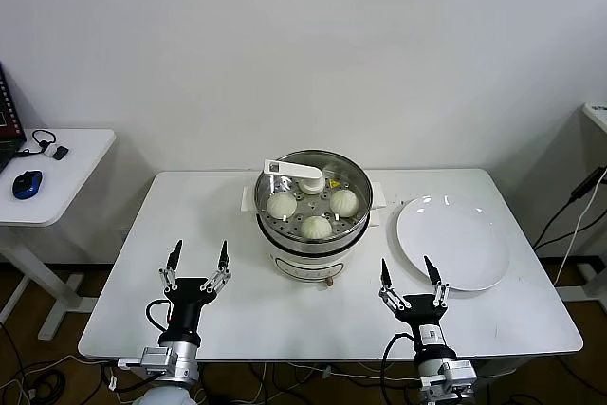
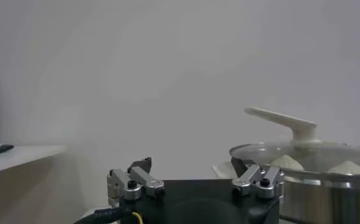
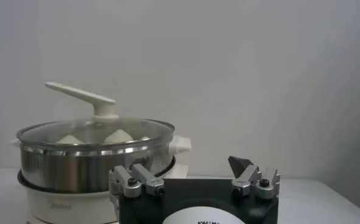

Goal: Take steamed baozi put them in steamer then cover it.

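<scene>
The steel steamer (image 1: 313,239) stands at the table's middle on its white base. The glass cover (image 1: 327,177) with its white handle (image 1: 296,170) sits on it. Under the glass I see three baozi (image 1: 317,226); a fourth is not clear. The steamer (image 3: 89,164) and the cover (image 3: 98,131) also show in the right wrist view, and the cover's handle (image 2: 283,123) in the left wrist view. My left gripper (image 1: 198,266) is open and empty near the front edge, left of the steamer. My right gripper (image 1: 412,285) is open and empty near the front edge, right of it.
An empty flat white plate (image 1: 452,243) lies to the right of the steamer, just behind my right gripper. A side table (image 1: 57,173) at the far left holds a blue mouse (image 1: 27,183) and cables. A wall stands behind.
</scene>
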### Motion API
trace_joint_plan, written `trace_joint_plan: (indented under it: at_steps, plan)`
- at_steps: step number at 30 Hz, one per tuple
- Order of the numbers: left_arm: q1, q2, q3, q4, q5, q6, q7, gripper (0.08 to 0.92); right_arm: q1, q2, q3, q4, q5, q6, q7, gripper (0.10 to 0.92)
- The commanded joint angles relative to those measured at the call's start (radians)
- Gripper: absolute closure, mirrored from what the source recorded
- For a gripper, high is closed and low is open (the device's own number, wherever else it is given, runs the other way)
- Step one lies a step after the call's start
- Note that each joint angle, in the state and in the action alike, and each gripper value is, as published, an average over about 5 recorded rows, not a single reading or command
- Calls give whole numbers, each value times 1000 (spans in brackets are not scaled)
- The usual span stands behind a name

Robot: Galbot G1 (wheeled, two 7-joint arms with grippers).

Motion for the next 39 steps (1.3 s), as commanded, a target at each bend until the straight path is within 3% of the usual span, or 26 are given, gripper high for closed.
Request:
trace_joint_plan:
  at_steps: [1, 8, 13, 18, 23, 30, 39]
  plan:
    - [0, 6, 1, -32, 55, 57, -10, 177, -7, -2, 11, 1, -13, -2, 0, 203]
    - [-60, 59, 34, -136, 272, 224, -4, 177, -16, -10, 18, 2, -10, -10, 9, 203]
    - [-131, 163, 111, -214, 474, 404, -20, 177, -19, 2, 25, 5, -63, -42, 44, 203]
    - [-203, 267, 207, -215, 752, 549, -44, 177, -29, 13, 39, 8, -114, -63, 68, 203]
    - [-286, 329, 315, -200, 1054, 668, -9, 177, -33, 19, 41, 8, -147, -67, 85, 203]
    - [-405, 346, 453, -169, 1328, 774, 117, 177, -26, 24, 36, 6, -146, -81, 87, 203]
    - [-533, 296, 568, -53, 1559, 821, 279, 177, 4, 19, 15, -2, -125, -73, 63, 203]
